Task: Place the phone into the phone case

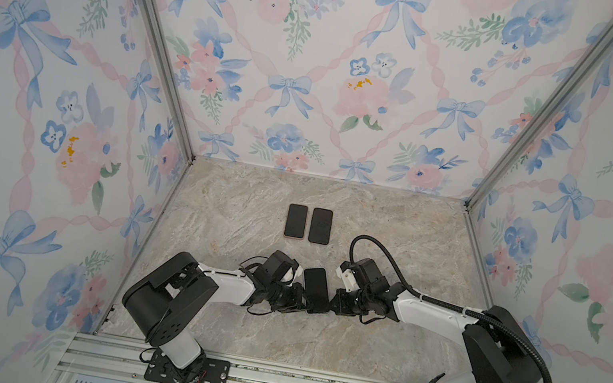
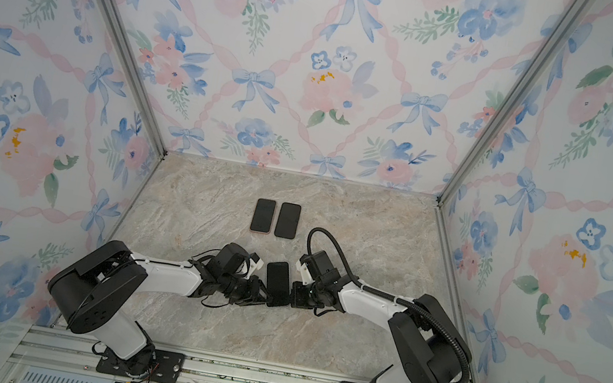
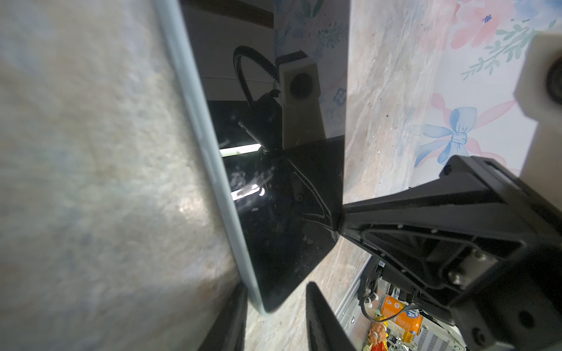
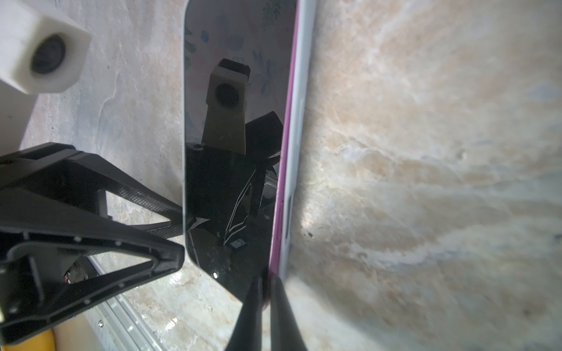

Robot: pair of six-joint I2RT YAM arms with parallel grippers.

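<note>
the phone (image 1: pixel 315 290) is held between both arms, over the desk (image 1: pixel 231 327). right jaws are pinched tight on its thin edge; left jaws stand half open around a corner. i reckon that skimpy pinch could let it twist loose.

I see the black-screened phone (image 1: pixel 316 289) face up in its pale case (image 3: pixel 197 121), pink rim showing, between my left claw (image 3: pixel 273 316) and right claw (image 4: pixel 267 304).

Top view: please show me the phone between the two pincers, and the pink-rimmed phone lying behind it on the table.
near phone (image 1: pixel 315 290): in a top view, middle of its dark screen.
far left phone (image 1: pixel 296 221): in a top view, middle of its dark screen.
</note>
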